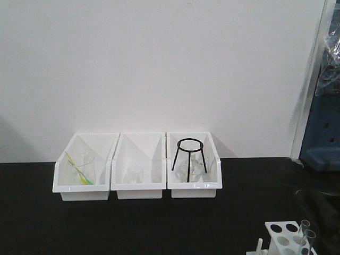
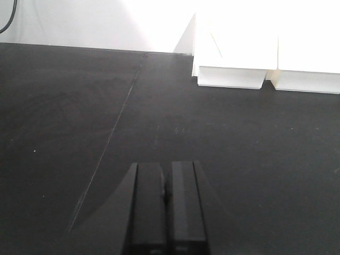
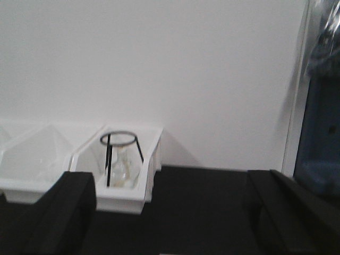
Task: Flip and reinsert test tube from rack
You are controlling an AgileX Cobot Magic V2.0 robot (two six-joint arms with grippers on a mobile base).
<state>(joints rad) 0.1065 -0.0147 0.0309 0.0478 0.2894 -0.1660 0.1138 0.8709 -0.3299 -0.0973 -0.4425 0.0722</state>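
A small white perforated plastic rack [image 1: 283,235] with clear glass tubes [image 1: 305,229] stands at the black counter's [image 1: 133,228] near right edge, well apart from three white open bins [image 1: 139,187]. The left fingers [image 2: 154,202] hover low, clenched empty; the right fingers [image 3: 66,207] gape, released.

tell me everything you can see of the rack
The rack is small, white and looks plastic. Its top plate has rows of round holes, two in the back row. It stands upright on the black table at the bottom right of the front view, cut off by the picture's edge. Two clear tubes stand in holes on its right side. Nothing else visibly touches it.
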